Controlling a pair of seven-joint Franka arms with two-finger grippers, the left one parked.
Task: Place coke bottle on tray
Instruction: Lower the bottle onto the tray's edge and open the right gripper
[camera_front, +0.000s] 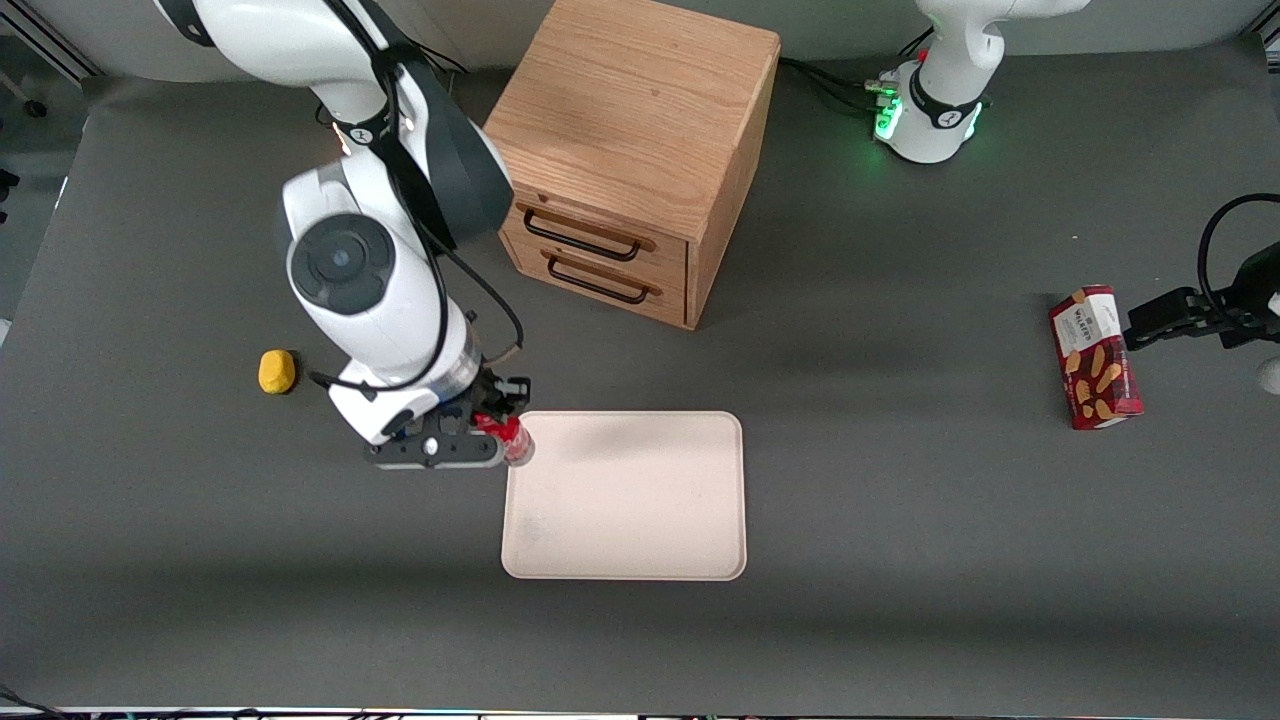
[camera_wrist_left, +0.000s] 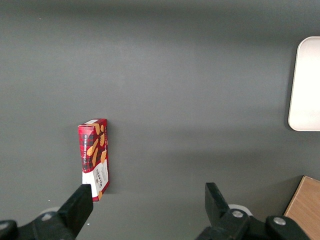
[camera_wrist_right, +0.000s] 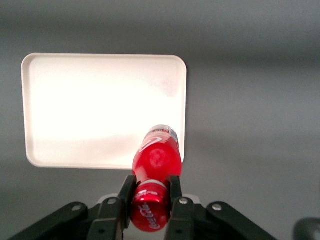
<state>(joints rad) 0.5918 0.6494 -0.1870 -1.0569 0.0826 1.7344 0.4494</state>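
My right gripper (camera_wrist_right: 150, 192) is shut on the coke bottle (camera_wrist_right: 156, 160) at its red cap end, one finger (camera_wrist_right: 126, 195) on each side of the neck. The bottle hangs from the gripper with its base over the tray's rim. In the front view the gripper (camera_front: 492, 428) and the bottle (camera_front: 510, 438) are at the corner of the cream-pink tray (camera_front: 640, 560) toward the working arm's end and farther from the camera. The tray (camera_wrist_right: 60, 150) holds nothing.
A wooden two-drawer cabinet (camera_front: 640, 150) stands farther from the camera than the tray. A yellow object (camera_front: 277, 371) lies toward the working arm's end. A red snack box (camera_front: 1095, 357) lies toward the parked arm's end and also shows in the left wrist view (camera_wrist_left: 95, 157).
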